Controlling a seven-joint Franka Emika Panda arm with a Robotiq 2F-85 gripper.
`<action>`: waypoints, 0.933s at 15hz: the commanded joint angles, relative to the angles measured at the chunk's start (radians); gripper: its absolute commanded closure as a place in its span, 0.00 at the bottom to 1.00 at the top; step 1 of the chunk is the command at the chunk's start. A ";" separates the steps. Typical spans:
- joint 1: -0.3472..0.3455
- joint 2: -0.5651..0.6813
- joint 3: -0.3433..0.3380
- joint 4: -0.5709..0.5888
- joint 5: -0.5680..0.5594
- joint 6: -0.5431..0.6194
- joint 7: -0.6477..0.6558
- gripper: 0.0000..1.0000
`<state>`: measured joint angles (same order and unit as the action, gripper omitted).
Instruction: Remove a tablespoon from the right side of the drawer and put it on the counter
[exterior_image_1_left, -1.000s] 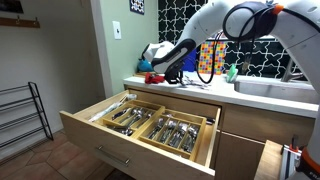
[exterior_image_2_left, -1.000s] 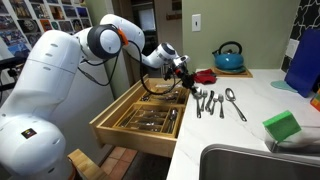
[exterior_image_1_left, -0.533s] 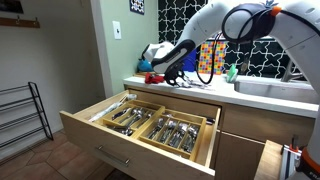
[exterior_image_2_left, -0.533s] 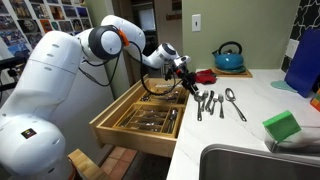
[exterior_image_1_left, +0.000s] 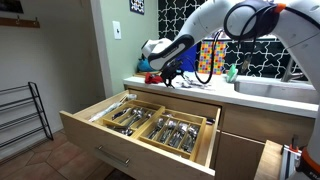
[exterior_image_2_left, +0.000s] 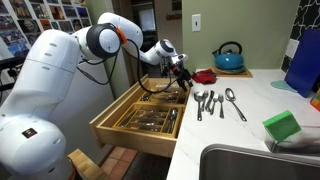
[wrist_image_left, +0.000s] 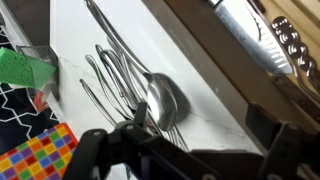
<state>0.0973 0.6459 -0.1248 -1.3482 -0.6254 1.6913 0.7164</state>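
Whitish counter tops light-wood cabinets, with a blue kettle at its far back corner and a green sponge near the sink. Below the counter's front edge the drawer stands pulled out, and its wooden compartments hold plenty of cutlery. In an exterior view the gripper hangs over the front edge of the counter, just above a small row of cutlery that lies flat on the top, close to that edge. The wrist view shows the gripper with its dark fingers spread apart and nothing between them. Right beneath lies the tablespoon, bowl toward the camera, resting on the counter and touching the neighbouring handles.
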 joint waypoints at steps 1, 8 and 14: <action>0.031 -0.131 0.043 -0.133 0.092 0.003 -0.007 0.00; 0.106 -0.371 0.160 -0.447 0.137 0.188 -0.114 0.00; 0.138 -0.401 0.208 -0.534 0.121 0.228 -0.155 0.00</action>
<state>0.2324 0.2444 0.0852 -1.8850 -0.5063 1.9218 0.5624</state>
